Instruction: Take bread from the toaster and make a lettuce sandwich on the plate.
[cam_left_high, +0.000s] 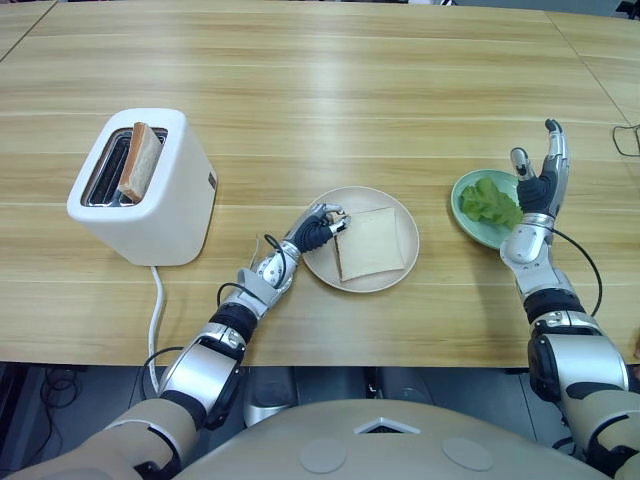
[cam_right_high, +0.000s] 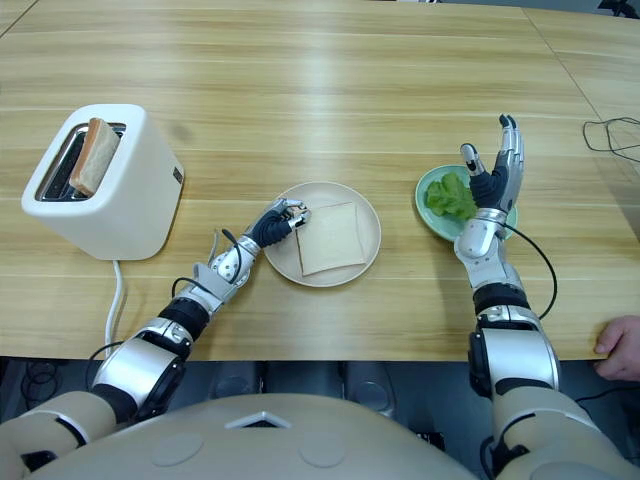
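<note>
Setting bread slice (cam_left_high: 372, 242) flat on plate (cam_left_high: 365, 284): left hand (cam_left_high: 322, 230) pinches its left edge; best release gently, no dragging. Right hand (cam_left_high: 540, 180) spread, empty, beside lettuce (cam_left_high: 490, 200). Second slice (cam_left_high: 142, 160) stands in toaster (cam_left_high: 150, 215).

Lab-like room: joined wooden tables (cam_left_high: 330, 90), trailing cables (cam_left_high: 155, 300)

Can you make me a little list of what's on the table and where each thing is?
toaster: white, on the left
slice in toaster: standing in the slot
plate: in the middle
slice on plate: lying flat
lettuce: in the green dish, on the right
left hand: at the flat slice's left edge
right hand: open, pointing up, by the dish
</note>
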